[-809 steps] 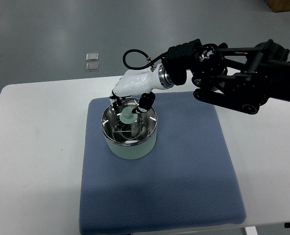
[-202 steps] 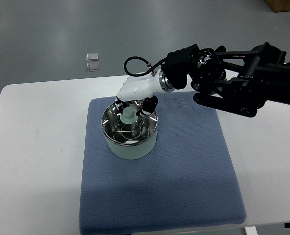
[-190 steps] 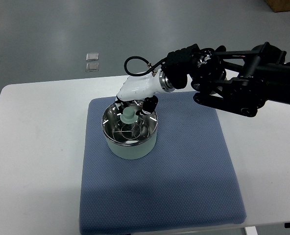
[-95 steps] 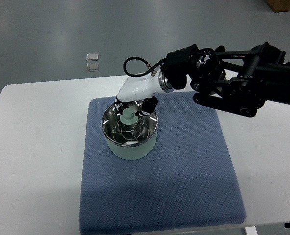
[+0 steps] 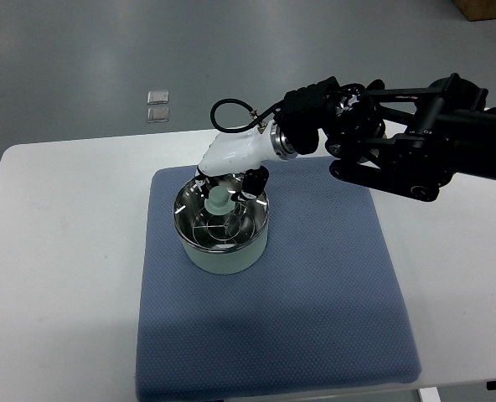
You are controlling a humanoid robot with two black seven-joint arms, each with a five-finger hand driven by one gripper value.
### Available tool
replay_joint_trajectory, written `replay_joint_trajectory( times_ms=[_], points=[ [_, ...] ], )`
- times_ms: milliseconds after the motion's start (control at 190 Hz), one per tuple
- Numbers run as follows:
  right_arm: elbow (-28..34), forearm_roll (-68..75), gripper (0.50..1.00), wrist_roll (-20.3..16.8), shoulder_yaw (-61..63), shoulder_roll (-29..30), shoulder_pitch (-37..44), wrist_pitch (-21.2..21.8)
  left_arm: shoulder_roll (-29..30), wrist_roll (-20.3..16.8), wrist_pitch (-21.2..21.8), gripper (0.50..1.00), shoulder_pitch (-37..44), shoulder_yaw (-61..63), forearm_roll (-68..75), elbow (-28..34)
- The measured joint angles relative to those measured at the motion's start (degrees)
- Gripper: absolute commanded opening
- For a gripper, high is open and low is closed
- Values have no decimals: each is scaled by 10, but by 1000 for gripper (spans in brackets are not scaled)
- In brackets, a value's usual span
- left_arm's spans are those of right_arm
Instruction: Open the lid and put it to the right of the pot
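Note:
A pale green pot (image 5: 223, 251) stands on the back left part of a blue mat (image 5: 315, 293). Its shiny lid (image 5: 223, 224) sits on the pot, with a pale green knob (image 5: 218, 198) in the middle. My right hand (image 5: 227, 182), white with black fingertips (image 5: 253, 179), reaches in from the right and hovers over the far side of the lid. Its fingers are curled on either side of the knob and appear to hold it. The lid rests level on the pot. The left arm is out of view.
The mat lies on a white table (image 5: 64, 251). The mat's bare part right of the pot (image 5: 332, 234) lies under my black right forearm (image 5: 415, 151). Two small squares (image 5: 157, 105) lie on the grey floor beyond the table.
Over four seconds my right hand has stayed almost in place and its thumb has drawn in toward the knob. The pot and lid have not moved.

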Motion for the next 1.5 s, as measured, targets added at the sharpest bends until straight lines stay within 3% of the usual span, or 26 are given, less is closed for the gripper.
replay_joint_trajectory(
  times_ms=[496, 501, 654, 1498],
  points=[
    [0, 0, 668, 0, 0, 0, -1, 1, 0, 0, 0, 1000, 0, 0, 0, 0],
    [0, 0, 646, 0, 0, 0, -1, 1, 0, 0, 0, 1000, 0, 0, 0, 0],
    [0, 0, 500, 1, 0, -1, -1, 1, 0, 0, 0, 1000, 0, 0, 0, 0],
    [14, 8, 500, 7, 3, -13, 6, 9, 0, 0, 0, 1000, 0, 0, 0, 0]
  ],
)
